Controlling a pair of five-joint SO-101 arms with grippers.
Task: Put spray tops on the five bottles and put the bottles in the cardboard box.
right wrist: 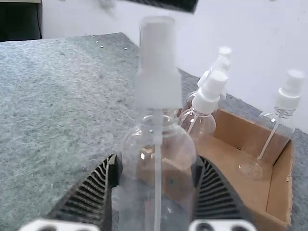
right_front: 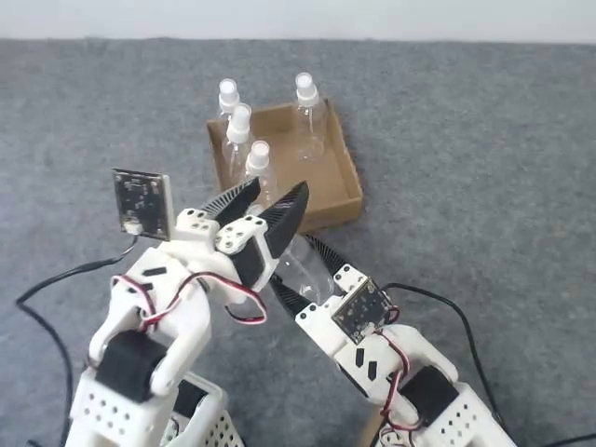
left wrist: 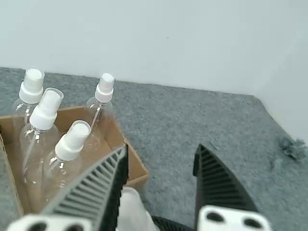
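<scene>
- The fifth bottle (right wrist: pixel 156 159) is held in the air just outside the box (right_front: pixel 349 163), on the arms' side of its near wall. The right pincer (right wrist: pixel 155 171) is clamped on its clear body, one ribbed finger on each side.
- Its white top (right wrist: pixel 157 72) sits on the neck, with the dip tube running straight down inside.
- The left pincer (left wrist: pixel 161 154) hangs over that top with its fingers part open, holding nothing. The top shows just beside one finger (left wrist: pixel 103 187), and we cannot tell whether they touch.
- From above, the left pincer covers the top of the fifth bottle. We see most of the clear body between the two pincers.
- Four capped bottles (right_front: pixel 239 126) stand upright in the box. Three are bunched along the wall on the left arm's side, and one stands apart in the far corner on the other side.
- The box's near wall stands between the fifth bottle and the bare cardboard floor.
- The grey table (right_front: pixel 484 140) carries everything, and black cables (right_front: pixel 37 317) trail across it by the arms' bases.
- A tuft of fluff (left wrist: pixel 288 147) lies well away from the box.
</scene>
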